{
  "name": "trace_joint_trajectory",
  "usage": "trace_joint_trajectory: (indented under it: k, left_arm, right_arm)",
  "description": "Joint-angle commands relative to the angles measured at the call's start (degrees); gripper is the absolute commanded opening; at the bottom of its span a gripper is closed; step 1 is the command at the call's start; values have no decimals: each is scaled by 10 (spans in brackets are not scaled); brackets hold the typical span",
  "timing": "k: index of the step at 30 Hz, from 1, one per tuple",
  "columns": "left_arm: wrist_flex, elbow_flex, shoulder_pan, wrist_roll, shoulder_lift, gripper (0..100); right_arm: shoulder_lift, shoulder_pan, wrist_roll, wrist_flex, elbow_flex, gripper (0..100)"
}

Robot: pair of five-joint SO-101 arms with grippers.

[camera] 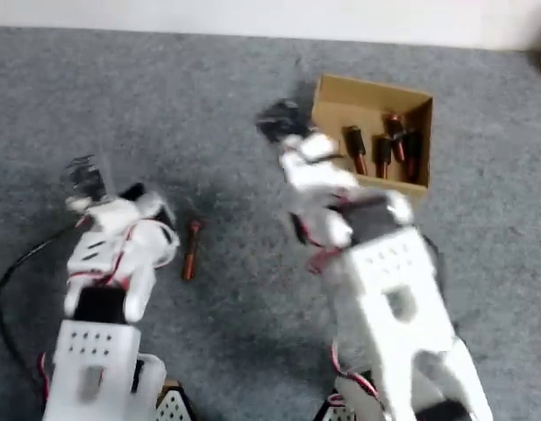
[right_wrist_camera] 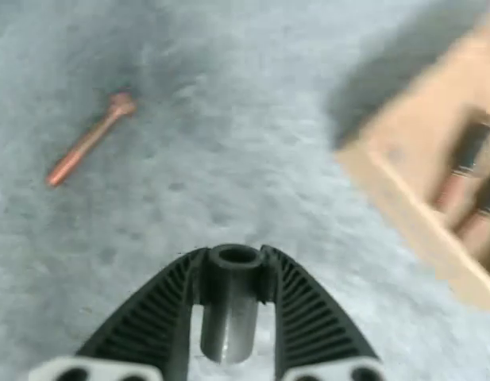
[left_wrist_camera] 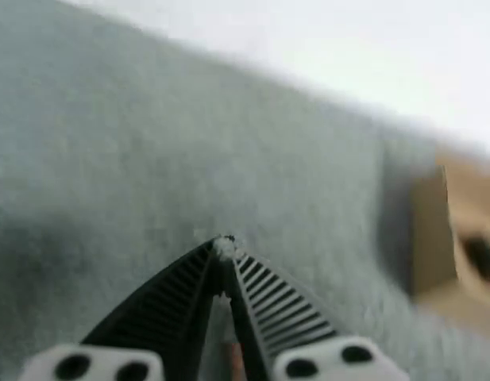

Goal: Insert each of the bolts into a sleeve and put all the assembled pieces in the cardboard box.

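From my remote station, I see grey carpet (camera: 209, 88) covering the work surface, evenly lit, with a white wall (camera: 252, 10) along its far edge.

Left gripper (left_wrist_camera: 223, 252) hanging over the grey carpet (left_wrist_camera: 149, 143)
Its ribbed black fingers (left_wrist_camera: 169, 305) are meeting at their tips, and the cardboard box (left_wrist_camera: 432, 238) is sitting farther off on the carpet.

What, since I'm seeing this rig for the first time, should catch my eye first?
The right gripper is clamped on a dark sleeve, right beside the cardboard box. Several assembled pieces already lie in that box. One copper-coloured bolt lies alone on the grey carpet, away from the box.
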Motion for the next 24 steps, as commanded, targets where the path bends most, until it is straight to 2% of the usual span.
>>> trace_joint_trajectory:
  k: [1, 5, 9, 12, 15, 17, 24]
  left_arm:
    - [69, -94, 42, -46, 110, 7]
    - [75, -168, 50, -60, 288, 8]
    - [165, -281, 50, -59, 429, 18]
    - [263, -368, 50, -28, 507, 114]
    - [317, -421, 52, -1, 575, 211]
    - [330, -444, 67, -1, 618, 205]
    - [392, -524, 101, 3, 724, 84]
  right_arm:
    - [-109, 66, 47, 33, 21, 5]
    - [-180, 114, 87, 34, 111, 5]
    - [-211, 137, 111, 20, 205, 5]
    - [-224, 159, 113, -22, 262, 5]
    - [-227, 173, 113, -56, 299, 5]
    - [-227, 173, 112, -61, 312, 5]
    - [-228, 173, 109, -59, 321, 5]
